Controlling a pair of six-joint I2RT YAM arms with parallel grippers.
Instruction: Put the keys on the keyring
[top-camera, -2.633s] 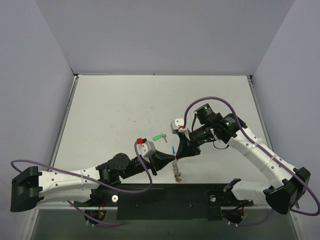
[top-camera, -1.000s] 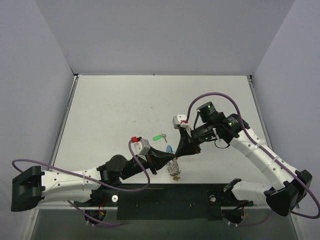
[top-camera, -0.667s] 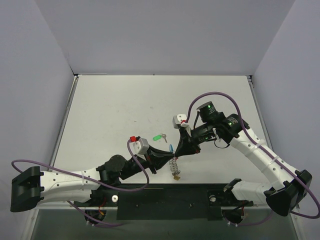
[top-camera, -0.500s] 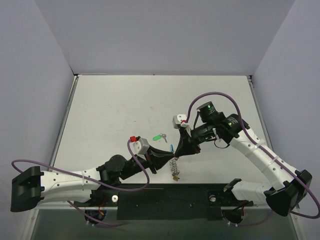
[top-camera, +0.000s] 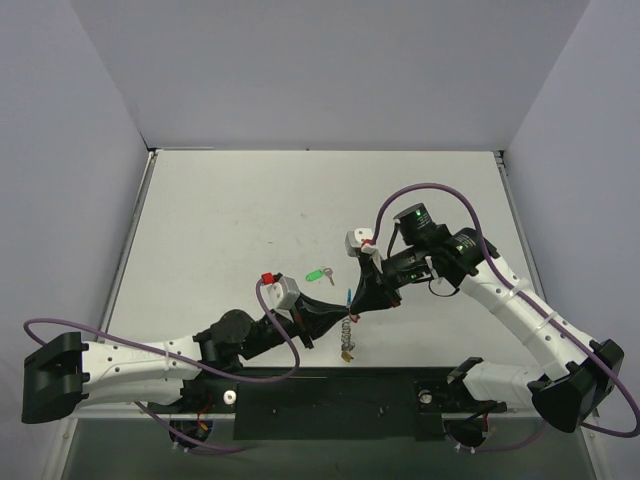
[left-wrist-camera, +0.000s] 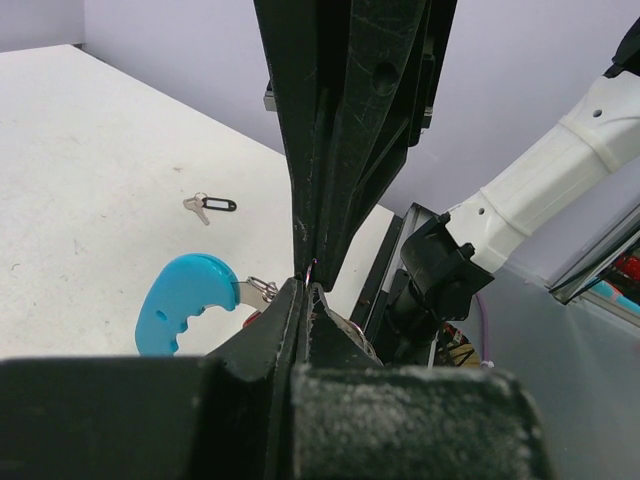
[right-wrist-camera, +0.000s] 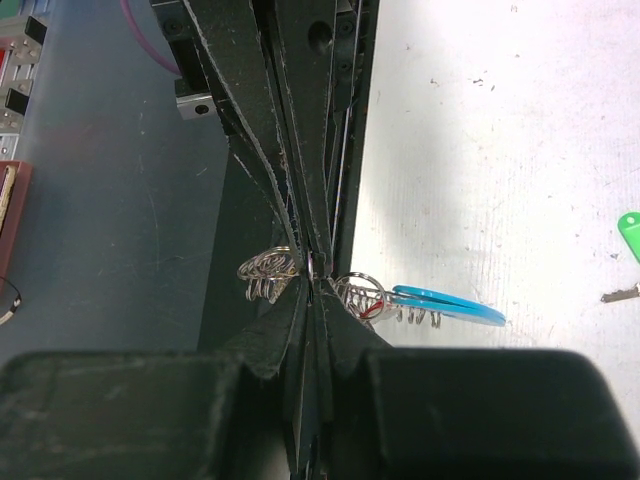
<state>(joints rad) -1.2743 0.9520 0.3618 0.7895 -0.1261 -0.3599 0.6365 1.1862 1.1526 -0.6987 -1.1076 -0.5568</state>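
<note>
Silvery coiled keyring (right-wrist-camera: 268, 272), blue tag (left-wrist-camera: 190, 310), green-tagged key (top-camera: 316, 274), black-rimmed key tag (left-wrist-camera: 218, 205), white table (top-camera: 230, 210)

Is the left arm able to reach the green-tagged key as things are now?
Probably not yet. The green-tagged key lies near it on open table, but the left gripper is shut on the keyring, so it should release that first.

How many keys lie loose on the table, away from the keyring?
2. The green-tagged key lies on the table, beyond and left of the keyring. The black-tagged key lies on bare table too, seen in the left wrist view. Others may be hidden from these views.
</note>
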